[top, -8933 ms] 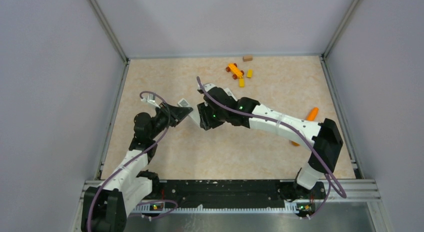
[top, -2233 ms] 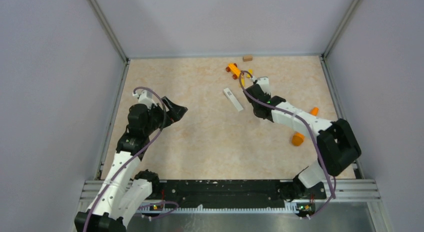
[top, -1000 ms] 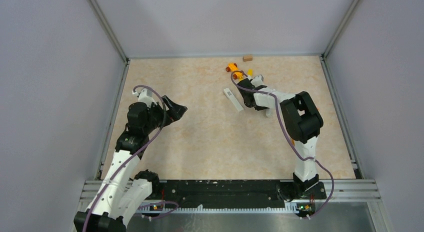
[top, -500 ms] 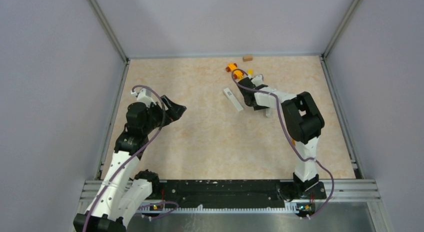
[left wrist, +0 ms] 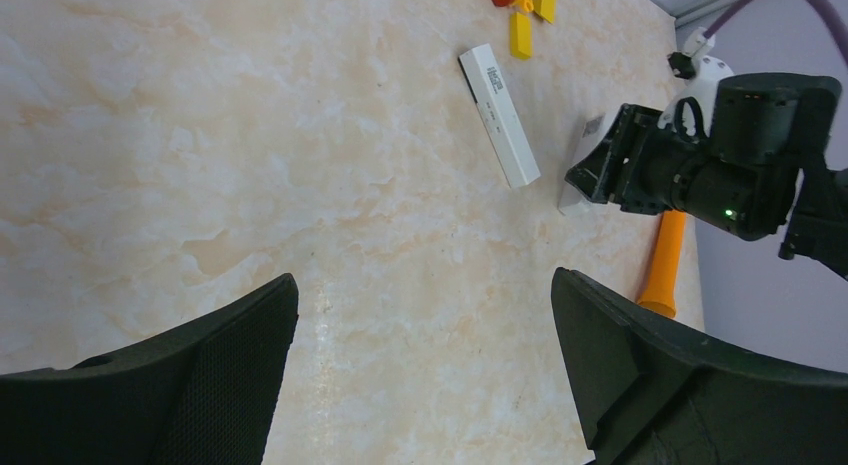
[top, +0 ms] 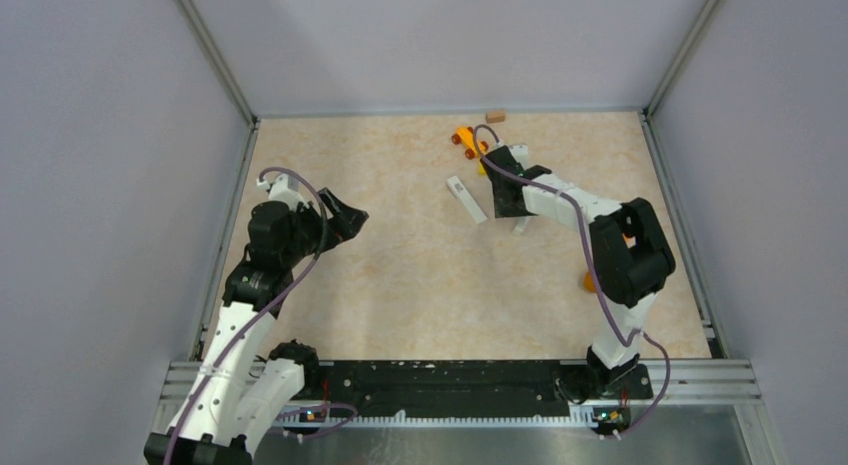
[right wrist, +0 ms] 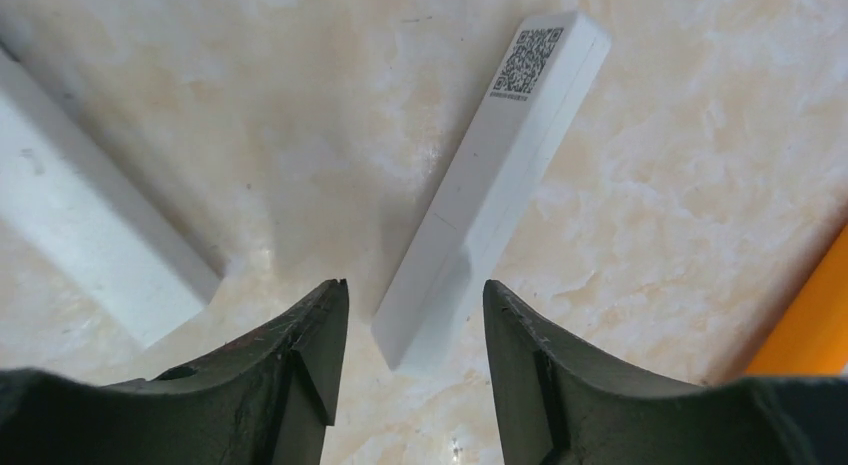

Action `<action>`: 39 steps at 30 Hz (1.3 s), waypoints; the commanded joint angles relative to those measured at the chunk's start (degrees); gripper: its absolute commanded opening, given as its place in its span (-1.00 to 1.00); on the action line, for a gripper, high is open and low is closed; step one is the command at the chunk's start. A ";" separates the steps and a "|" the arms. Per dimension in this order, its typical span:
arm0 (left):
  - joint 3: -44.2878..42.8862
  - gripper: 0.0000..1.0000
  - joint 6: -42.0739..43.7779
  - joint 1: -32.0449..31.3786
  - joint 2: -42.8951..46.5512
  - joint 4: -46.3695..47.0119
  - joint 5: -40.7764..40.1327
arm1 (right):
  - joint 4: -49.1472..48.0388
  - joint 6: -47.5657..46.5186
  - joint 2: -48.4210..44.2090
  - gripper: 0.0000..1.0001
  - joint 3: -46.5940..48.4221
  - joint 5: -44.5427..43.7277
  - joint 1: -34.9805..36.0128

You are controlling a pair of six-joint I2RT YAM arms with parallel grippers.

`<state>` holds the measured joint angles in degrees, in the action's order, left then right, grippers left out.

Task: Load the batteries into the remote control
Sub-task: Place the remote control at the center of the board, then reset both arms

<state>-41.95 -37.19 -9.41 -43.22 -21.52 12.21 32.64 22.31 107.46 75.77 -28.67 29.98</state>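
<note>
Jaws of the right gripper (right wrist: 415, 320) stood apart, holding nothing; the back cover (right wrist: 500, 165) lay between its fingertips, the remote control (right wrist: 90, 235) just outside one finger; closing squarely across the cover's narrow width should grip best.

A small brown block (top: 495, 115) sits by the far wall. An orange toy (top: 462, 138) and yellow bricks (left wrist: 520, 35) lie nearby. An orange stick (left wrist: 664, 265) rests on the marbled surface (top: 400, 285).

No readable text — QR code (right wrist: 526, 62) on the back cover (right wrist: 478, 205)
</note>
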 commanded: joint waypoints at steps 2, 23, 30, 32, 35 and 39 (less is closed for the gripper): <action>-4.83 0.97 1.78 0.36 0.17 -2.99 -1.66 | -1.71 0.56 -10.57 0.12 -1.06 2.67 0.37; -27.13 0.97 10.57 0.36 10.65 -22.98 -16.63 | 6.40 -2.58 -72.49 0.88 -12.47 -9.62 0.36; -37.32 0.97 12.36 0.36 11.27 -29.18 -18.49 | 6.78 -8.74 -84.57 0.89 -10.68 -18.21 0.37; -38.61 0.97 13.59 0.36 12.04 -29.50 -17.25 | 5.84 -10.38 -86.35 0.90 -9.95 -19.11 0.39; -40.16 0.97 14.40 0.36 12.60 -30.59 -15.37 | 4.53 -12.06 -87.78 0.90 -9.17 -20.48 0.35; -40.60 0.97 14.61 0.36 13.16 -31.54 -13.19 | 3.99 -12.80 -87.94 0.91 -9.06 -20.69 0.37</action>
<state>-81.06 -24.10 -9.41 -30.94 -51.55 -3.51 37.95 12.47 19.68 65.10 -47.40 30.00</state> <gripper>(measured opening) 0.986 0.952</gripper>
